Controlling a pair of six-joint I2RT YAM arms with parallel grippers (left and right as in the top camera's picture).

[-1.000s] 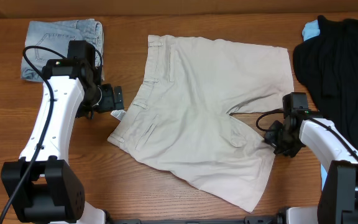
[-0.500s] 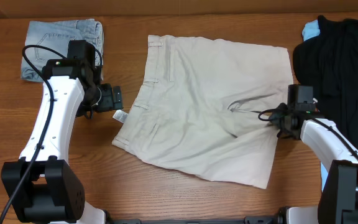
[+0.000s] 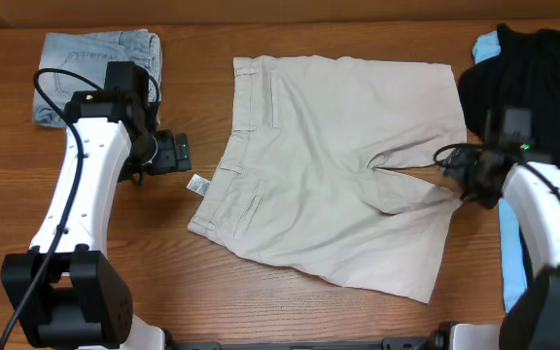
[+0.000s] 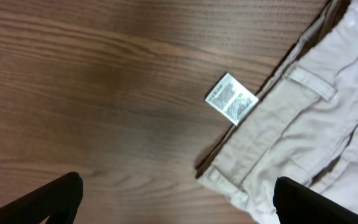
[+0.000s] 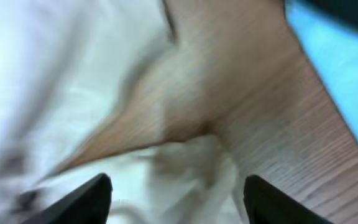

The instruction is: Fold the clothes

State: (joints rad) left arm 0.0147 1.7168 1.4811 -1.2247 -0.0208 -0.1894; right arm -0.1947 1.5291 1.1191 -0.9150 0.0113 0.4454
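Large beige khaki shorts (image 3: 329, 146) lie spread mid-table, waistband to the left, legs to the right, with a small white tag (image 3: 198, 185) at the waistband corner. The left wrist view shows the tag (image 4: 230, 99) and the waistband corner (image 4: 278, 130). My left gripper (image 3: 179, 154) is open and empty over bare wood just left of the waistband (image 4: 176, 196). My right gripper (image 3: 458, 175) is at the crotch split between the legs. Its fingers are wide apart over blurred beige cloth (image 5: 176, 186).
Folded light-blue denim shorts (image 3: 100, 68) lie at the back left behind my left arm. A black garment (image 3: 533, 107) is heaped at the right edge, with pale-blue cloth under it (image 3: 489, 45). The pale-blue cloth also shows in the right wrist view (image 5: 334, 68).
The beige shorts have slid to the right and lie flatter. My right gripper has moved right and toward the back. The tag has drawn away from my left gripper, which stayed put.
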